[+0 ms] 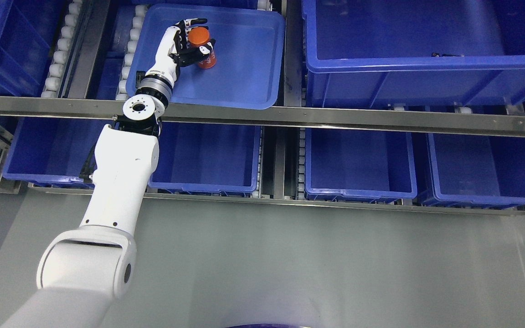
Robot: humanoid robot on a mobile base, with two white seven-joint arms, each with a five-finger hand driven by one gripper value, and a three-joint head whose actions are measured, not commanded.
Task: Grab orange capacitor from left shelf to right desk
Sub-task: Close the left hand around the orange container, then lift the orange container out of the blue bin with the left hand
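- The left hand [188, 41] reaches up into the shallow blue tray [244, 86] on the upper shelf, at about 11 o'clock in the head view
- The orange capacitor [202, 48] stands upright on the tray floor, near the tray's middle
- The fingers [196, 21] are curled part way round the capacitor: one dark finger crosses its front near the middle, others arc above its cap. They look closed on it, though how firmly they press I cannot tell
- The capacitor appears to rest on the tray floor, so I judge the lift has not begun
- The right arm is out of view, and the right desk is not visible either
- Risk: the body is a smooth cylinder; if the grip is loose or sits too high near the cap, it could slip down or tip as the hand rises
- Risk: the tray's raised rim and the steel rail [335, 117] lie at 6 o'clock from the hand, across the way out; withdrawing low could knock the capacitor or the wrist against them
- Risk: a dropped capacitor may roll across the tray or fall into the lower bins [208, 159] at 6 o'clock
- Risk: the tray rides on rollers [131, 45], so a sideways push could shift it
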